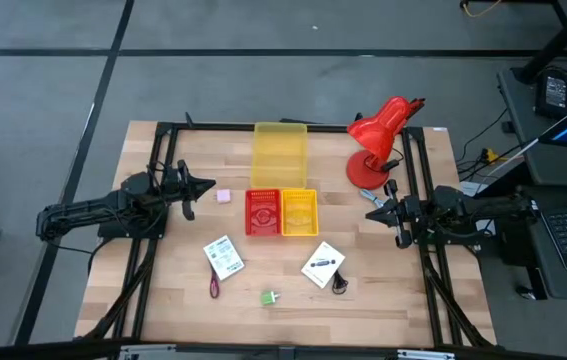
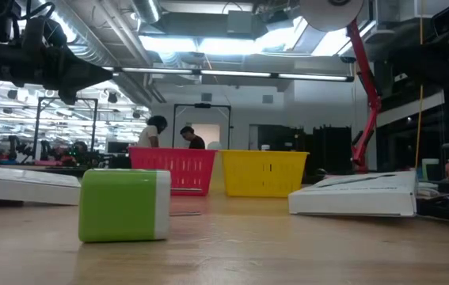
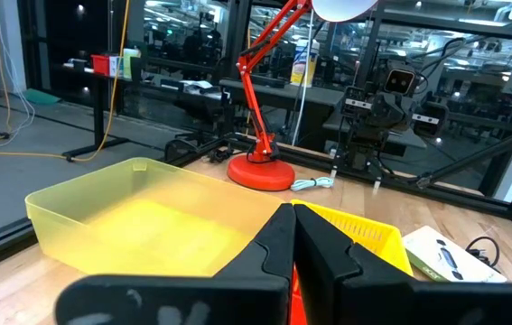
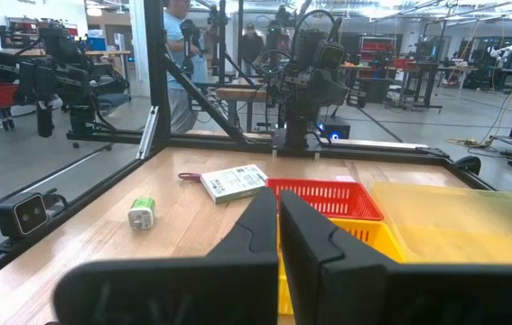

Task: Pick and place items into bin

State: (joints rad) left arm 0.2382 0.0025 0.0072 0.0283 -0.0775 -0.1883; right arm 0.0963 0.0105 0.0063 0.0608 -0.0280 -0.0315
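both arms are waiting at the side edges of the wooden tabletop (image 1: pixel 163 300), nothing picked yet. left gripper (image 1: pixel 206 186) is sitting clenched on nothing by the left edge; right gripper (image 1: pixel 371 212) likewise clenched, empty, by the right edge. small pink cube (image 1: pixel 224 196) is lying just beside the left fingertips, the nearest target. green block (image 1: pixel 269 297), two white printed packets (image 1: pixel 224 257) (image 1: pixel 322 265) and dark red-handled scissors are lying towards the front edge. translucent yellow plastic bin (image 1: pixel 280 152) is standing at the back edge. advice: release fingers first, descend straight over the cube, straddle flat faces.
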